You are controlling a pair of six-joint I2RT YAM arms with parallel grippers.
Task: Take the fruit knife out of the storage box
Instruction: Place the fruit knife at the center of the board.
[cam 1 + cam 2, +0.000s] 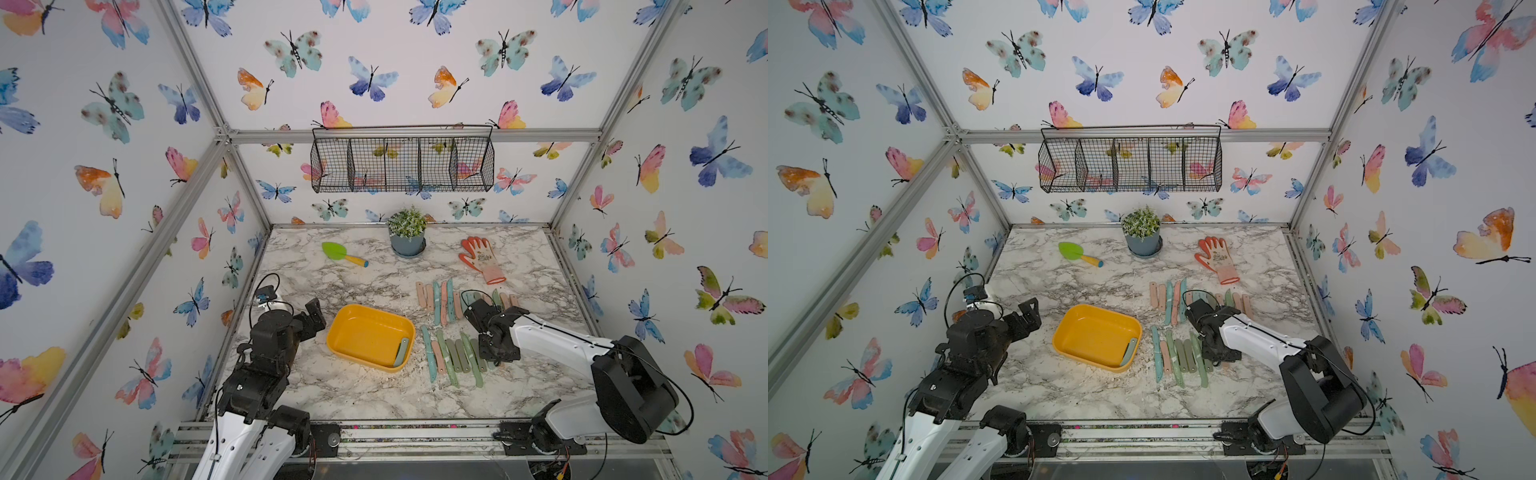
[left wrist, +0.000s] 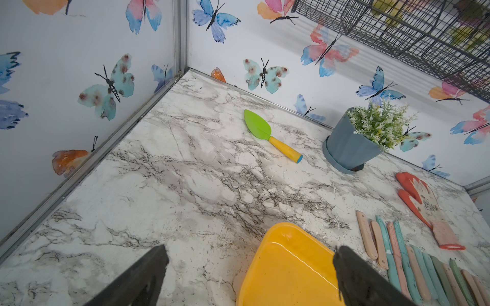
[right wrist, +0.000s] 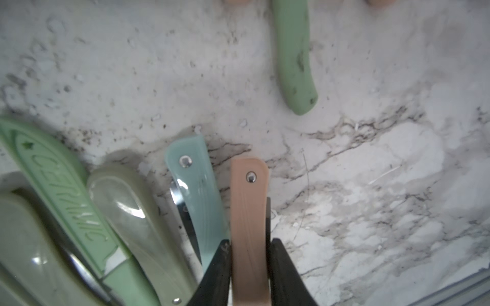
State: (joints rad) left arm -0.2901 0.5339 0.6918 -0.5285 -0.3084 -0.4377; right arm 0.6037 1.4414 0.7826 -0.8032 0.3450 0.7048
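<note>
The left pincer [image 1: 314,314] hovers over the white-and-grey marbled bench [image 1: 374,399], just left of the shallow yellow-orange plastic storage box [image 1: 357,324]. Its wrist view shows the black fingers [image 2: 143,275] spread wide with nothing between them, and only one corner of the box. Both top views show what that view misses: a grey-green folded fruit knife [image 1: 401,352] lying inside the box against its right-hand wall, near the corner closest to the robot. Right of the box, two rows of pastel folding knives [image 1: 446,301] lie side by side on the bench. In both top views the right arm's wrist hides its fingertips over the nearer row. The right wrist view settles it: the right pincer [image 3: 250,245] is pinching a peach folding knife [image 3: 248,201] by its two long sides, at the row's end beside a pale blue folding knife [image 3: 193,190].
</note>
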